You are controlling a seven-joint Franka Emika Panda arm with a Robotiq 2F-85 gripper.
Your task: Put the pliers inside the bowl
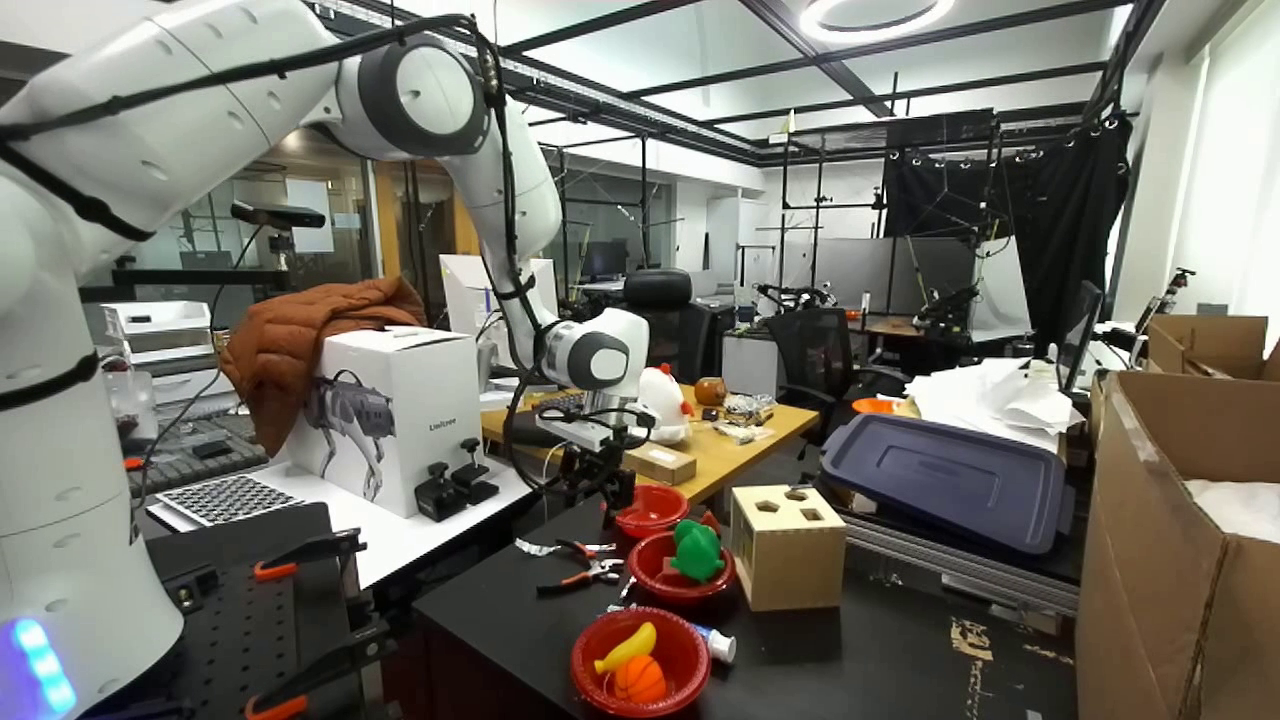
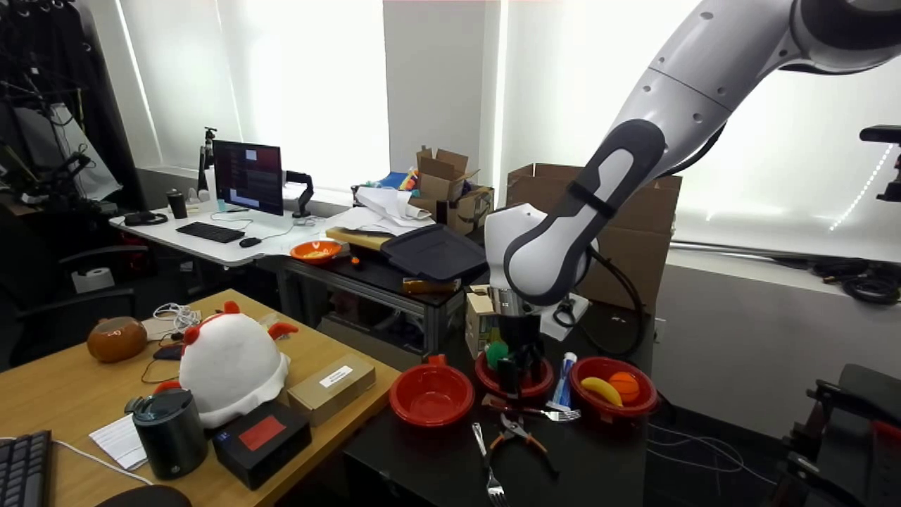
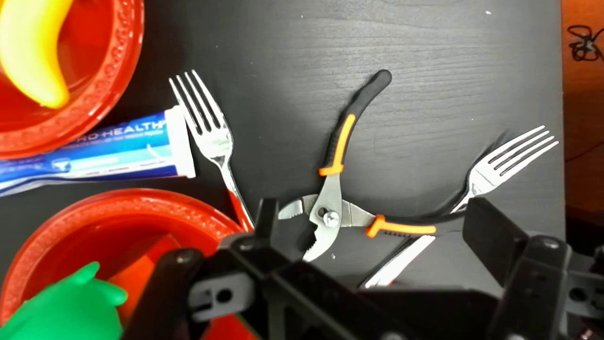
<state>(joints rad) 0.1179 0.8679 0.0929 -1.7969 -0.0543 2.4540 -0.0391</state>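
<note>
The pliers [image 3: 332, 208], with black and orange handles, lie on the black table with jaws spread; they show in both exterior views [image 1: 582, 577] [image 2: 517, 431]. My gripper [image 3: 372, 212] is open and empty above the table. In the wrist view the pliers' head and one handle appear between its fingers, apart from them. In an exterior view the gripper [image 2: 519, 370] hangs in front of the middle bowl. Red bowls stand in a row: an empty one [image 2: 431, 405], a middle one [image 1: 680, 592] with a green toy [image 1: 697, 550], and one [image 1: 690, 650] with a banana and orange ball.
One fork [image 3: 214, 141] lies against the toothpaste tube [image 3: 118, 146] beside the middle bowl [image 3: 141, 198]. A second fork [image 3: 490, 174] passes beside the pliers' handle, near the table edge. A wooden shape-sorter box [image 1: 790, 550] stands behind the middle bowl.
</note>
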